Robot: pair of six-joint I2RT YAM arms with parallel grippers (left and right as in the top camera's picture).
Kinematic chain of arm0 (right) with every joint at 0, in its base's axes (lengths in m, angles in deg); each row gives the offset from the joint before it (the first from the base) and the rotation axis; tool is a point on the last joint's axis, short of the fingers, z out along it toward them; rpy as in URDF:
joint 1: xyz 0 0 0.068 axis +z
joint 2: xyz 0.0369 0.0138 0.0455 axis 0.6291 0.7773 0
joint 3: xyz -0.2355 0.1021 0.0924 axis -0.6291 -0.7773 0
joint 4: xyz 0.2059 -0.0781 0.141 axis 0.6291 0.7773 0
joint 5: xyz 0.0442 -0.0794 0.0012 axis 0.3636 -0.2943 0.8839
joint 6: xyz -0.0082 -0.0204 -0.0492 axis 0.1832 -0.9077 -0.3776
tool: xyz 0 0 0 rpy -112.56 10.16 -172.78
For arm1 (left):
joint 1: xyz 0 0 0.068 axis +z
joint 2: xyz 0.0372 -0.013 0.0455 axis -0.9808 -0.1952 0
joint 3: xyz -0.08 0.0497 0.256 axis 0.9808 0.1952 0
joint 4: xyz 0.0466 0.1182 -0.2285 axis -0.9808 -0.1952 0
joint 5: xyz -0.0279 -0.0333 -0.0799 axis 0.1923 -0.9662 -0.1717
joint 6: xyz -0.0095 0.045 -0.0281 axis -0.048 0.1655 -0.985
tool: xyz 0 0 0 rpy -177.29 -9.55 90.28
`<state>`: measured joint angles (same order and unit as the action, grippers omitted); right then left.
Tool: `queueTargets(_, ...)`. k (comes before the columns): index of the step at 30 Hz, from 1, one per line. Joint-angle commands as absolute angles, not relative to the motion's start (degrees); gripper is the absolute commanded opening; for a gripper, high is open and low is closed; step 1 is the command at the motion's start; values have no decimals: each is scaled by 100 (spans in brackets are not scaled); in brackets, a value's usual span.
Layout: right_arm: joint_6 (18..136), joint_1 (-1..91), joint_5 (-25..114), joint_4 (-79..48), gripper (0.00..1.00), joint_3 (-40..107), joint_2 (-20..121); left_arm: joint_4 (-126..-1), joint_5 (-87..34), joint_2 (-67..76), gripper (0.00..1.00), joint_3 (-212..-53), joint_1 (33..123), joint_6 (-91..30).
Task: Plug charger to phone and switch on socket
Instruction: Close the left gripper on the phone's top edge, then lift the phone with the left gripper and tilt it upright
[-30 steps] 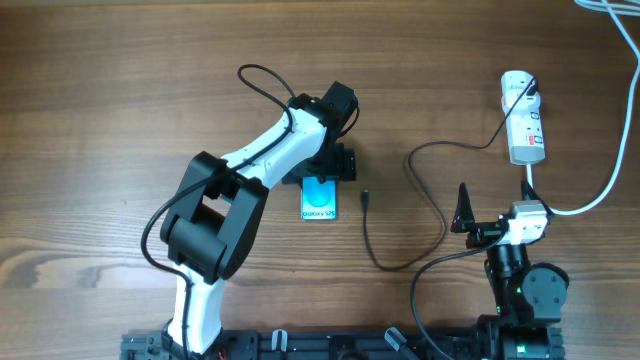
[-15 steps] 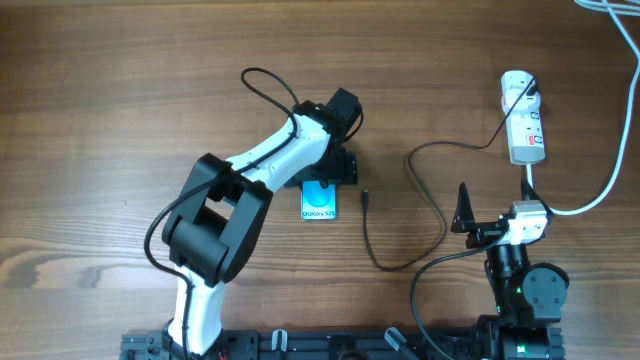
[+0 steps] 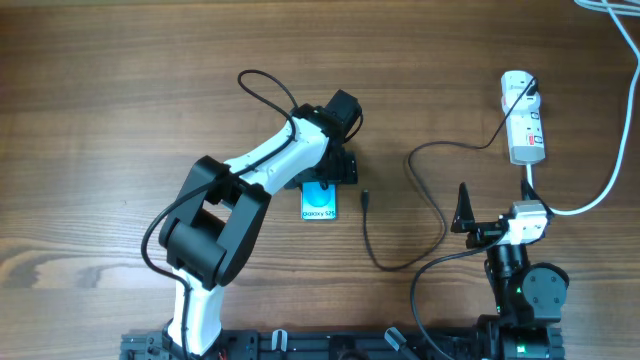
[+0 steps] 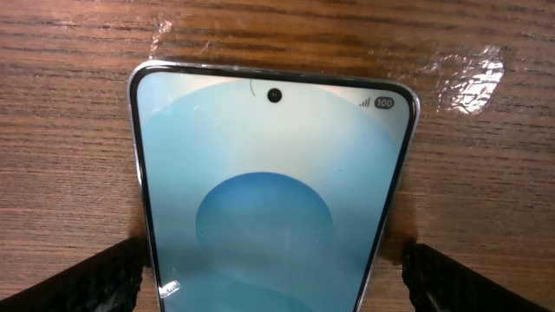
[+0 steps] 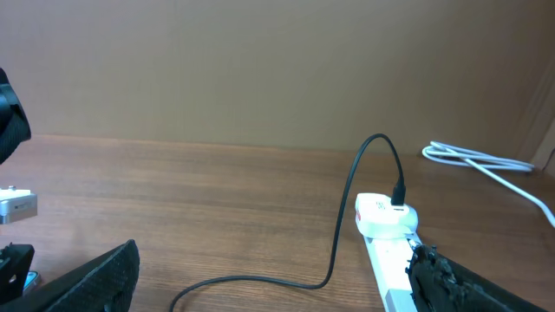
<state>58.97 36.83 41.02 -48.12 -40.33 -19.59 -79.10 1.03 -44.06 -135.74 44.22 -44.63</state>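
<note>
Far left, the left arm [image 3: 268,160] reaches out across the desk [image 3: 100,90] with its wrist above the far end of the phone [image 3: 319,201]. In the wrist view the phone's [image 4: 269,199] cyan screen fills the frame, and the two black fingers [image 4: 87,279] stand one on each side of it. The left jaws are open and astride the phone, not clamped on it. I judge the step in hand to be securing the phone so it cannot slide during plugging.

Just right of the phone, and apart from it, the charger's [image 3: 372,245] small plug tip [image 3: 366,198] lies loose on the desk. Its thin cable loops toward the robot, then curls away up to the socket.

Further right, the right arm [image 3: 512,232] sits folded near its base. The right jaws are open with nothing between them, and their fingers [image 5: 82,279] show wide apart at the bottom of the wrist view.

Beyond it lies the socket [image 3: 524,125], with the charger's other end already seated in it [image 5: 386,212] and the thick white lead [image 3: 612,170] trailing off.

Next, the left jaws likely need to close gently on the phone's sides. The right arm must then reach left, pinch the plug tip and line it up with the phone's near edge; the switch comes last
</note>
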Motion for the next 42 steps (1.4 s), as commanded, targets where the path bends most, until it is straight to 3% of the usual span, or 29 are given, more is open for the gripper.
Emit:
queueTargets(1, 5881, 3720, 4045, -4825, 100, -4042, -1985, -7816, -39, -4618, 100, -13340, 4407, -4581)
queueTargets(15, 5881, 3720, 4045, -4823, 100, -4042, -1985, -7796, -273, -4618, 100, -13340, 4407, -4581)
queueTargets(21, 5884, 3720, 4045, -4823, 100, -4042, -1985, -7794, -275, -4618, 88, -13340, 4407, -4583)
queueTargets(33, 5881, 3720, 4045, -4825, 100, -4042, -1985, -7796, -275, -4615, 81, -13342, 4414, -4581)
queueTargets(36, 5881, 3720, 4045, -4823, 100, -4042, -1985, -7794, -275, -4613, 74, -13362, 4414, -4581)
queueTargets(42, 5881, 3720, 4045, -4825, 100, -4042, -1985, -7794, -275, -4602, 76, -13366, 4414, -4581)
